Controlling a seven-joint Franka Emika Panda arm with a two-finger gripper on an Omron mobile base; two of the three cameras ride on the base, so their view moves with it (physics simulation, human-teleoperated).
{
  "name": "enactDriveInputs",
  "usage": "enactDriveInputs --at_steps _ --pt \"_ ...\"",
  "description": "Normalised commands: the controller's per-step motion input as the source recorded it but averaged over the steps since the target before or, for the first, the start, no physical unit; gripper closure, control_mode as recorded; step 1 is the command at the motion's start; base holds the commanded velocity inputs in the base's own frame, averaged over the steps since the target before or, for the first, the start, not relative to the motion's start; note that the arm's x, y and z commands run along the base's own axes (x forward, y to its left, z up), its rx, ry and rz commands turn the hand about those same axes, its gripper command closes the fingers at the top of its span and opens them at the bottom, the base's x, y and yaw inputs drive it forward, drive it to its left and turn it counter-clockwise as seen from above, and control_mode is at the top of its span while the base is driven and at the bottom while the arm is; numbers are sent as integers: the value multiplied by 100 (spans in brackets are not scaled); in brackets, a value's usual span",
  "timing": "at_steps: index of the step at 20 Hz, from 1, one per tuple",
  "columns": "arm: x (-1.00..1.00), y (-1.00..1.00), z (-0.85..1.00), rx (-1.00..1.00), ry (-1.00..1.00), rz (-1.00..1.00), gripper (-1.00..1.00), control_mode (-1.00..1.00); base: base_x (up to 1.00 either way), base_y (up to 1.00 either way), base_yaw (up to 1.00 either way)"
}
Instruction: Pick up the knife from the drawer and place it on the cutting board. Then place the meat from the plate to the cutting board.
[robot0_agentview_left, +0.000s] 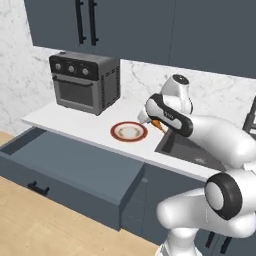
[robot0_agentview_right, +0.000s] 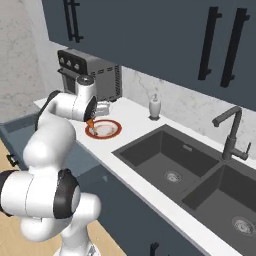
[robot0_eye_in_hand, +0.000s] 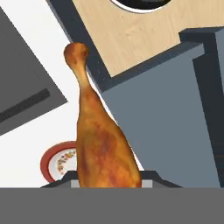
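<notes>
My gripper (robot0_agentview_left: 151, 120) is shut on the meat (robot0_agentview_left: 158, 125), an orange-brown drumstick, and holds it just above the right edge of the plate (robot0_agentview_left: 128, 132). The hand view has the meat (robot0_eye_in_hand: 99, 140) standing up between the fingers, with the plate's red rim (robot0_eye_in_hand: 46, 161) below it to the left. From the right, the gripper (robot0_agentview_right: 93, 119) hangs over the plate (robot0_agentview_right: 107, 130), the meat (robot0_agentview_right: 90, 123) under it. The drawer (robot0_agentview_left: 75, 160) stands pulled open below the counter, its inside bare. The knife and cutting board are out of view.
A toaster oven (robot0_agentview_left: 85, 80) stands at the back left of the white counter (robot0_agentview_left: 75, 122). A dark double sink (robot0_agentview_right: 170, 165) with a faucet (robot0_agentview_right: 229, 131) lies right of the plate, and a soap dispenser (robot0_agentview_right: 155, 106) stands by the wall.
</notes>
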Motion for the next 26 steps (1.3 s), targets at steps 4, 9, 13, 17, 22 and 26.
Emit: enactDriveInputs --at_steps 4,9,13,17,22,26 --pt "0 0 0 0 0 0 100 100 -100 0 -23" --pt "0 0 0 0 0 0 100 100 -96 -16 -40" --pt "0 0 0 0 0 0 100 100 -67 -36 -50" --pt "0 0 0 0 0 0 100 100 -53 -43 -52" --pt "0 0 0 0 0 0 100 100 -42 -50 -51" --pt "0 0 0 0 0 0 100 100 -28 -63 -49"
